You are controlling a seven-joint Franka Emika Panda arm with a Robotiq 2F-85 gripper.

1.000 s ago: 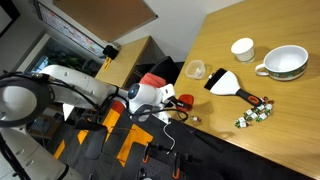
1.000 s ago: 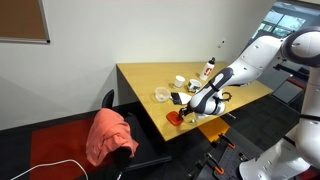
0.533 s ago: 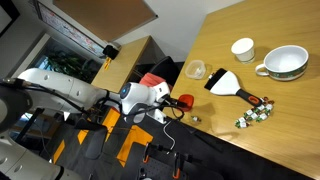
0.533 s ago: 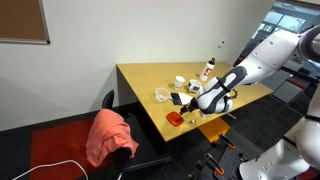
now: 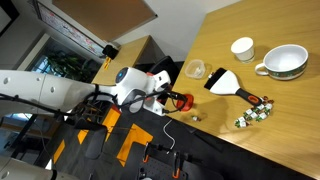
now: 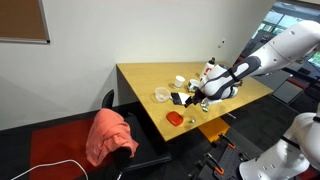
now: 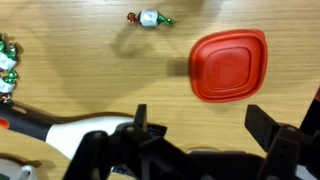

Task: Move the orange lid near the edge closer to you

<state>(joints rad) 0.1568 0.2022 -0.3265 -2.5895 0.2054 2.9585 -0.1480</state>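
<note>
Close to the straight edge (image 6: 147, 108) of the light tan wooden desk (image 6: 140, 76) lies the flat red-orange plastic lid (image 6: 175, 118), resting flat on the wood by the desk's near corner. In the wrist view the lid (image 7: 229, 65) shows as a rounded shape with a raised rim, and nothing touches it. The black end effector (image 7: 203, 125) hangs above the desk with its two fingers (image 7: 140, 120) spread wide and nothing between them; the lid sits apart from both fingertips. In an exterior view the end effector (image 5: 168, 98) is just beside the lid (image 5: 184, 101), at the desk's border.

A small wrapped candy (image 7: 150, 17) lies near the lid, and a cluster of green-and-white wrapped candies (image 5: 255, 113) lies farther along the desk. A clear round plastic container (image 5: 195, 70), a white cup (image 5: 242, 49) and a white bowl with a green pattern (image 5: 283, 63) stand well apart from the lid.
</note>
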